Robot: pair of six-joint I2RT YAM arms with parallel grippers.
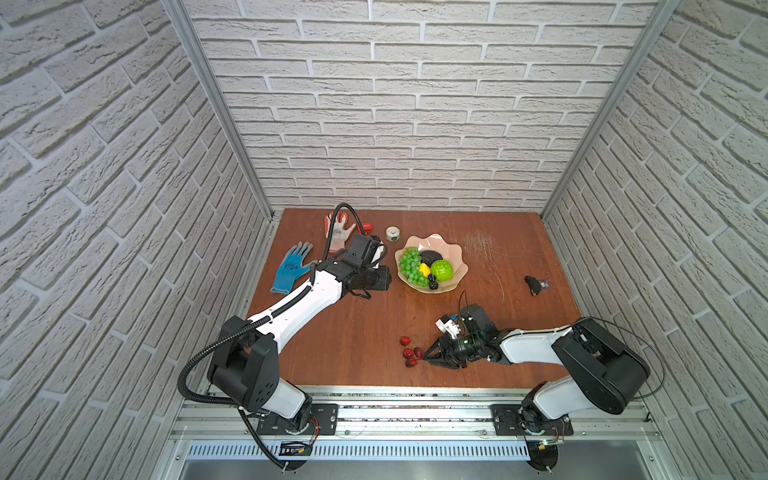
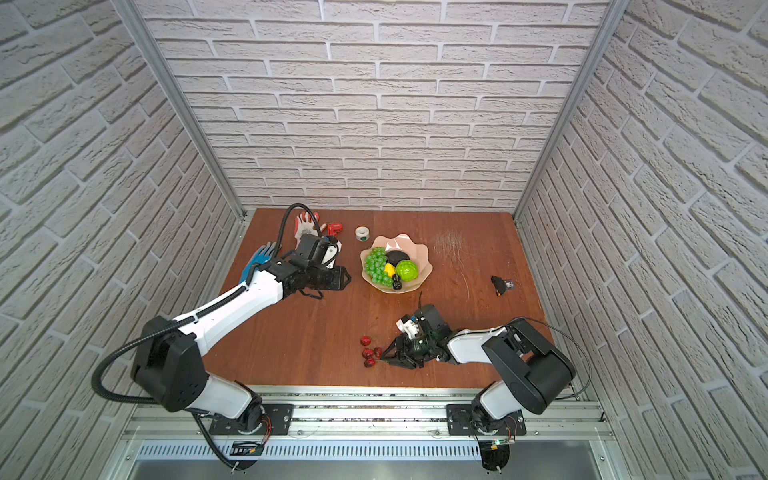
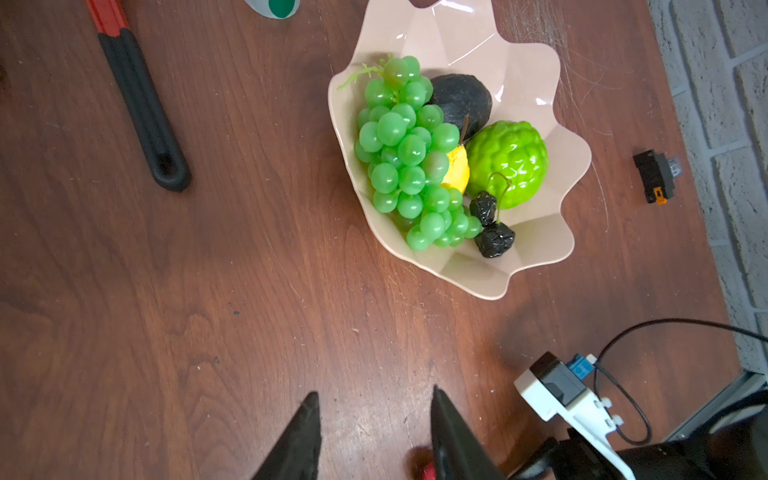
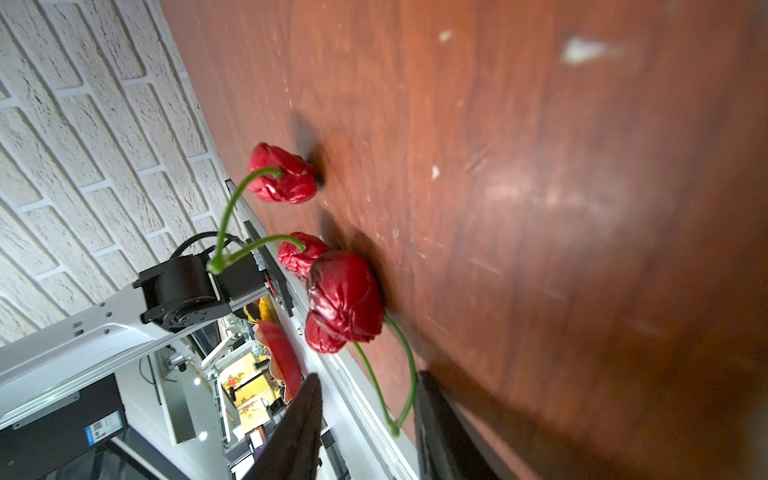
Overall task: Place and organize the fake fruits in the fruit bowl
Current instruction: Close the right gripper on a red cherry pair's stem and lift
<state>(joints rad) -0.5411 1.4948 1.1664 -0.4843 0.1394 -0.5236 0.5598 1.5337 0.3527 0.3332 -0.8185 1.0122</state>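
Brick-patterned walls on three sides of a brown wooden table. Toward the back of it, peach-pink fruit bowl with a wavy rim, holding a green grape bunch, a blackish avocado, a bumpy bright-green ball, a small yellow lemon wedged between grapes and ball, and two blackberries by the bowl's near rim. Outside the bowl, well apart on its near side: four dark-red berries lying on the table, green stems joined in pairs. Right claw low beside those berries, fingers apart, one looped stem lying in the gap. Left claw left of the bowl, near but not touching, fingers apart over bare table. Just beyond the bowl's far-left rim, white tape roll. Farther left of the bowl, red pipe wrench, white-and-orange glove and blue glove. Right of the bowl, well apart, small black part with an orange tip.
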